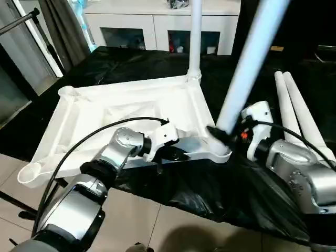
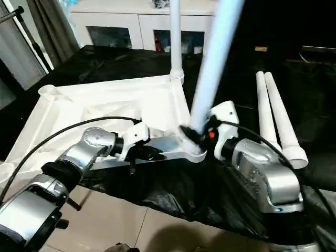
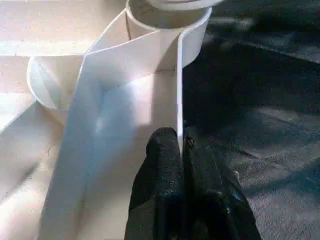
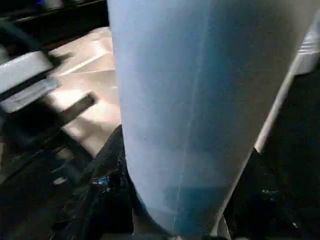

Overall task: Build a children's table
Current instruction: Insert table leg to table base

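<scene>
White tabletop (image 1: 131, 113) rim pinched by left gripper (image 3: 181, 150); right gripper (image 1: 223, 134) clasps second leg (image 1: 247, 68) above near corner socket (image 1: 218, 149), awaiting upright, downward seating.

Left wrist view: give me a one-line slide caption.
Left gripper pinches the thin side wall of the white plastic upturned tabletop, just short of its round corner socket, above black cloth.

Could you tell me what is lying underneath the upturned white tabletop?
A black sheet lies under the tabletop, showing around its edges and draping over the front towards the tiled floor. Whatever supports the sheet beneath the tabletop is covered, so I cannot tell.
</scene>
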